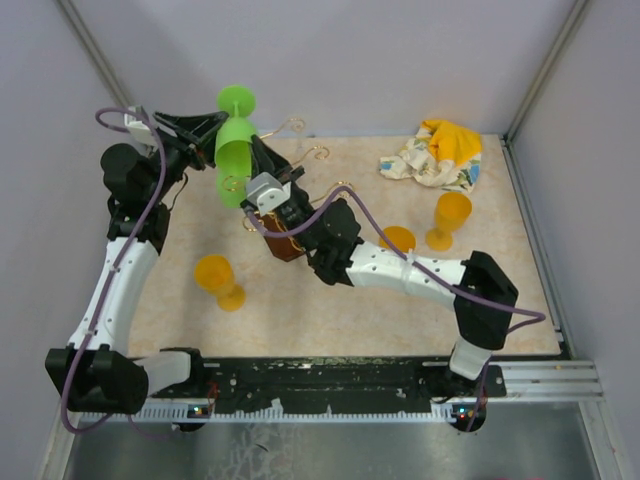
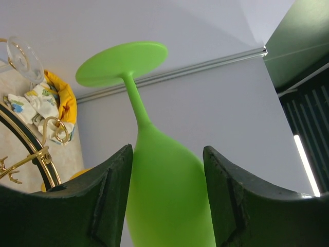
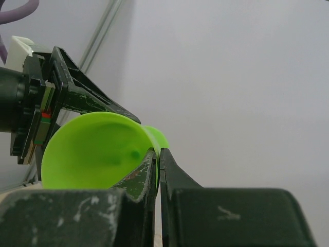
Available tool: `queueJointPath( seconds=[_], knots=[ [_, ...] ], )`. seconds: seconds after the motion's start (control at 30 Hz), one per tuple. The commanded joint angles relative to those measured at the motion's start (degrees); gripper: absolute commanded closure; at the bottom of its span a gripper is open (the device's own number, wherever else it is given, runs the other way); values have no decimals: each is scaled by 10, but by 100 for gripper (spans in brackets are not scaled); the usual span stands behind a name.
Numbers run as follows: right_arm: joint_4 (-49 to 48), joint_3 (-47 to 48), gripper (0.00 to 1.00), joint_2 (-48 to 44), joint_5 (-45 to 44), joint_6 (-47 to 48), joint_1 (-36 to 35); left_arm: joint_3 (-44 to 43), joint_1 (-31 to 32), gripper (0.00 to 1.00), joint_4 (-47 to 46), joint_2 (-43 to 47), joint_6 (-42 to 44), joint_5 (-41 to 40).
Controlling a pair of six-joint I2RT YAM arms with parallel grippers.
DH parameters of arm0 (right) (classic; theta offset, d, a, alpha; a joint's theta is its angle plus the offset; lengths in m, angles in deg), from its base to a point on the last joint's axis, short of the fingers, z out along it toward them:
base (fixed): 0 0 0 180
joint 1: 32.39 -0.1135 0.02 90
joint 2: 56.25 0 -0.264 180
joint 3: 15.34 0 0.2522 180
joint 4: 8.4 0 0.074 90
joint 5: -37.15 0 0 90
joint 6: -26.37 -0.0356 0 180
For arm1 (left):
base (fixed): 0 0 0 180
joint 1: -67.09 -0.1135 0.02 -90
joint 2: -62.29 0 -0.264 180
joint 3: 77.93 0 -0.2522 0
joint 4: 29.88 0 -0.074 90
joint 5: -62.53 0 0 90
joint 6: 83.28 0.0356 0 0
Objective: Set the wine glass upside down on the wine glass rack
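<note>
Start at the right gripper, clamped shut on the thin rim of the green wine glass, with the open mouth just beside its fingers. Go gently there: smooth, glossy plastic, thin-walled, likely to slip or flex under a hard pinch. Just past that, find the left gripper part open around the tapered bowl, dark scuffed fingers one on each flank, slim stem and flat round foot rising beyond the fingertips, so held foot-up. Read the step as lining up for the hang. Probably best to free the rim once the left fingers close, to clear the mouth. Then carry that mouth over one curled tip of the wine glass rack, off to the side of the left fingers, and lower straight without twisting. Watch for snagging on the thin, shiny gold wire and its hooked ends above the dark wooden base. Farthest beyond both pairs of fingers, ignore the crumpled yellow-and-white cloth, soft and well apart.
</note>
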Motion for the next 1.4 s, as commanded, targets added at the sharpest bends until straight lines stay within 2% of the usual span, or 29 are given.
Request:
queueJointPath(
  seconds=[0.0,0.43,0.57,0.87,1.0,1.1,1.23,1.37],
  knots=[
    [-2,-10,100,-46,51,-55,-2,6,5,38,-29,6,-12,25],
    [-2,-32,100,-64,58,-62,-2,19,5,40,-58,-3,-36,32],
    [-5,-42,100,-69,63,-68,-2,21,5,47,-72,-7,-39,36],
    [-7,-52,100,-78,61,-68,0,30,5,77,-110,-13,-51,43],
    [-5,-58,100,-85,64,-75,5,32,5,84,-122,-16,-55,47],
    [-6,-61,100,-89,65,-79,10,34,5,81,-123,-16,-55,48],
    [-4,-58,100,-91,72,-83,14,32,5,62,-123,-16,-60,51],
    [-1,-56,100,-89,78,-87,14,31,5,56,-125,-17,-67,51]
  ],
)
